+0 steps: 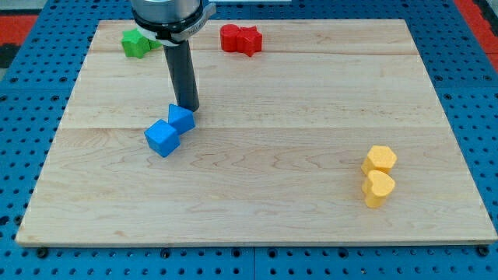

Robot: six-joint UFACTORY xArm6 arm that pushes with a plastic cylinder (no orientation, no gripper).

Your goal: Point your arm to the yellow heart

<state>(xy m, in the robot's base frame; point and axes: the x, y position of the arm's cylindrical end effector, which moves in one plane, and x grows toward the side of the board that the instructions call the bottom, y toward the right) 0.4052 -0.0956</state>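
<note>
Standing upright, my rod carries no claw; my tip (187, 106) touches one of two blue blocks (180, 118), (162, 138). The yellow heart (378, 188) sits well apart at the table's (280, 85) right, touching one yellow hexagon (380, 159). Two green blocks (136, 43), one red block (239, 39).

Two blue blocks touch each other at the board's left centre: a blue cube (162, 138) and a smaller blue block (181, 118) up-right of it. At the view's top lie two green blocks (136, 43) and a red block (240, 39), well apart. A yellow hexagonal block (380, 159) sits at the right on the wooden board (311, 93).
</note>
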